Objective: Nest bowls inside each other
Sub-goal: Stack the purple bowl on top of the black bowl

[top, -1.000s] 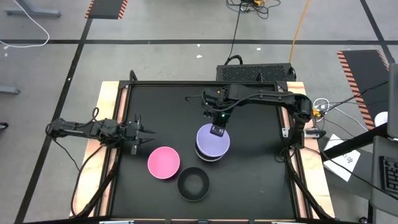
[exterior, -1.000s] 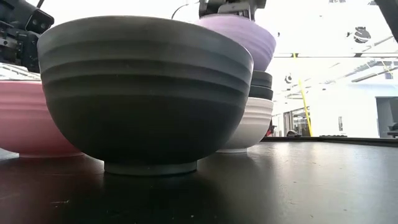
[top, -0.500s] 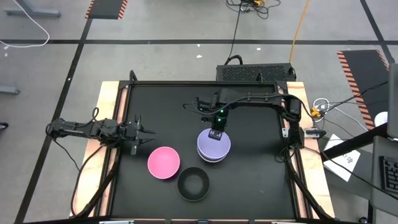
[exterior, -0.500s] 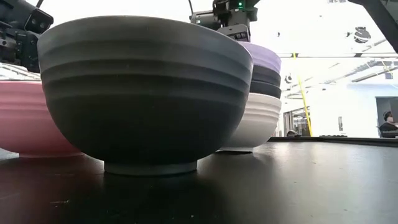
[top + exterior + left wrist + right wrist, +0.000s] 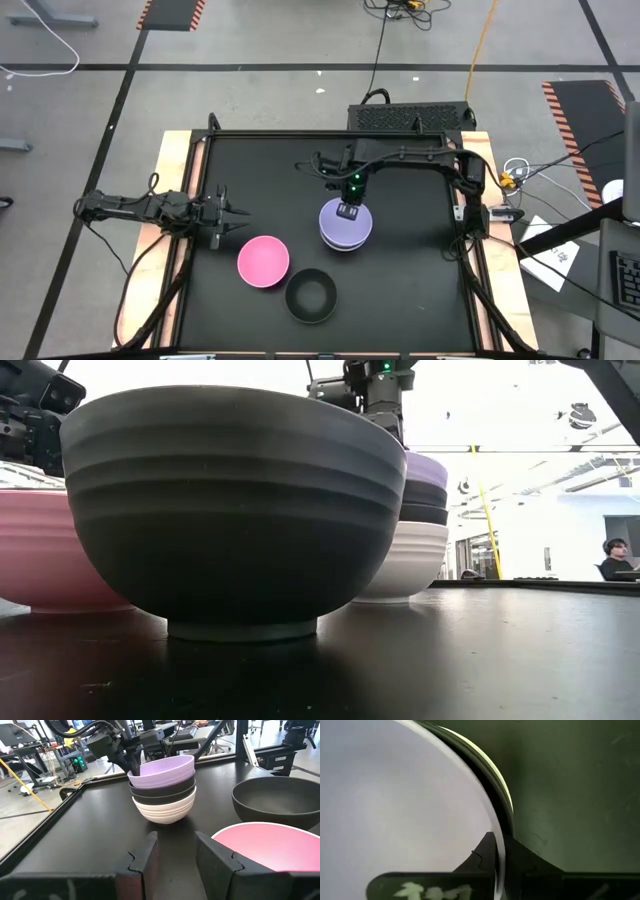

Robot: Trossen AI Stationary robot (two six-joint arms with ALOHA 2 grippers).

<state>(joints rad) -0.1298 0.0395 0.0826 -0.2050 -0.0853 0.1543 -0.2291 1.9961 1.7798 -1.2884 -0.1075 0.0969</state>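
A stack stands mid-table: a white bowl [image 5: 165, 810] on the table, two black bowls [image 5: 162, 790] in it, and the lavender bowl [image 5: 346, 226] [image 5: 165, 770] on top. My right gripper [image 5: 347, 211] [image 5: 501, 842] is shut on the lavender bowl's far rim. A pink bowl [image 5: 263, 260] and a single black bowl [image 5: 310, 296] sit upright on their bases nearer the table's near edge. My left gripper [image 5: 235, 222] [image 5: 176, 850] is open and low at the table's left side, pointing toward the stack and touching nothing. My right gripper pinches the lavender bowl's rim [image 5: 496, 837] on the far side of the stack. One finger [image 5: 482, 855] is inside the bowl and one [image 5: 522, 857] outside, and they come from above, pointing down. The bowl sits level in the black bowl beneath it.
The raised table frame [image 5: 200, 150] runs round the black surface. The pink and lone black bowls stand close together, near and left of the stack. Bare surface lies on the table's right side [image 5: 420, 250] and far-left part. A person [image 5: 612, 555] sits in the room beyond.
My right gripper has come down with the lavender bowl. The bowl hung clear above the stack a second ago and now sits nested in the top black bowl. The gripper has kept its hold on the rim. My left arm has kept still.
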